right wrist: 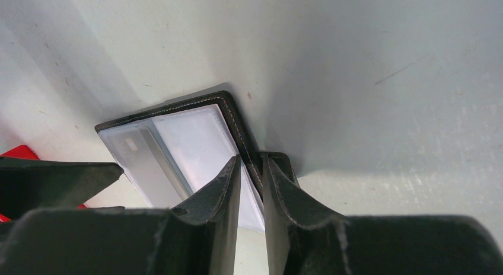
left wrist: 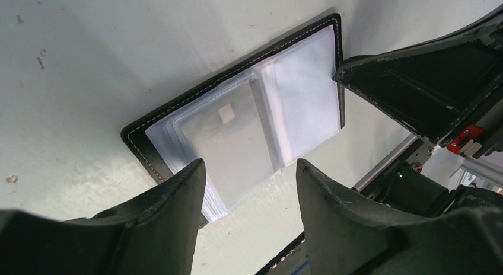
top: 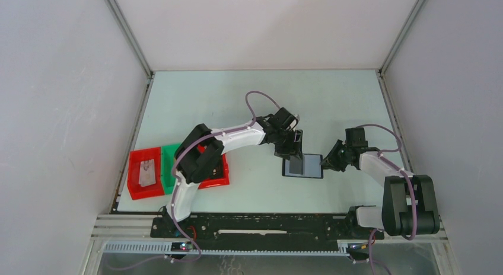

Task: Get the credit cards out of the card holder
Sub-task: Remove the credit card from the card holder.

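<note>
The black card holder (top: 312,166) lies open on the table, its clear sleeves facing up. A pale credit card (left wrist: 234,144) with a small square chip sits inside the left sleeve; in the right wrist view the same card (right wrist: 137,159) shows at the holder's left side. My left gripper (left wrist: 249,168) hovers open just above the near corner of that sleeve and holds nothing. My right gripper (right wrist: 250,163) is shut on the stitched right edge of the holder (right wrist: 237,124), pinning it. In the top view the left gripper (top: 290,153) and right gripper (top: 328,163) flank the holder.
A red tray (top: 135,186) at the table's left holds a pale grey flat piece (top: 146,172). A green tray (top: 171,159) stands beside it, and another red tray (top: 218,177) lies partly under the left arm. White walls enclose the table on three sides.
</note>
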Controlling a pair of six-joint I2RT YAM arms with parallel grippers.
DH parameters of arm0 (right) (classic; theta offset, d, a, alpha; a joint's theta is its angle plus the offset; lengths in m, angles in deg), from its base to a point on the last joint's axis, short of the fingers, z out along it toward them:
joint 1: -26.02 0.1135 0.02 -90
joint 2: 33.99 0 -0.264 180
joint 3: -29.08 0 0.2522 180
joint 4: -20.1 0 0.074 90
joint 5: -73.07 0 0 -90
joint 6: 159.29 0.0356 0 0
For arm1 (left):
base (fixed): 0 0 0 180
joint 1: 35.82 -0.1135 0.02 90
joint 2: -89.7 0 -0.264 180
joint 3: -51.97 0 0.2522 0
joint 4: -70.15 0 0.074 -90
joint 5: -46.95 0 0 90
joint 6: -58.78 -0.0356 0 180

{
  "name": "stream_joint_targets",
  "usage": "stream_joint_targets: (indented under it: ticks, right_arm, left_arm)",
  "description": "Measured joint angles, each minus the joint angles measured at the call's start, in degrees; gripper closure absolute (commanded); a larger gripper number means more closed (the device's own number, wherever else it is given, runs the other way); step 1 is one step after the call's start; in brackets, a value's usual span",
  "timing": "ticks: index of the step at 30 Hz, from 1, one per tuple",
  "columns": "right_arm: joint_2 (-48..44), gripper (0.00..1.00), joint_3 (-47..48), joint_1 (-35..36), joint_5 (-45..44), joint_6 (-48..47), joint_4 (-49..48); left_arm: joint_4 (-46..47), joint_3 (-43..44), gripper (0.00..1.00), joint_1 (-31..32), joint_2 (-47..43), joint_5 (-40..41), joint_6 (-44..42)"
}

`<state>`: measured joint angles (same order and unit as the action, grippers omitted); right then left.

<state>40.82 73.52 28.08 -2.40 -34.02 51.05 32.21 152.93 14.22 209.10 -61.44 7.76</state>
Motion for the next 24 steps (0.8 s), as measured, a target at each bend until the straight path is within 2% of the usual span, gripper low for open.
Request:
stream_joint_targets:
  ticks: [24]
  right_arm:
    - [0.0,0.71,0.0,0.0,0.0,0.0,0.0]
  left_arm:
    - [0.5,0.2,0.38,0.2,0.8,2.8,0.0]
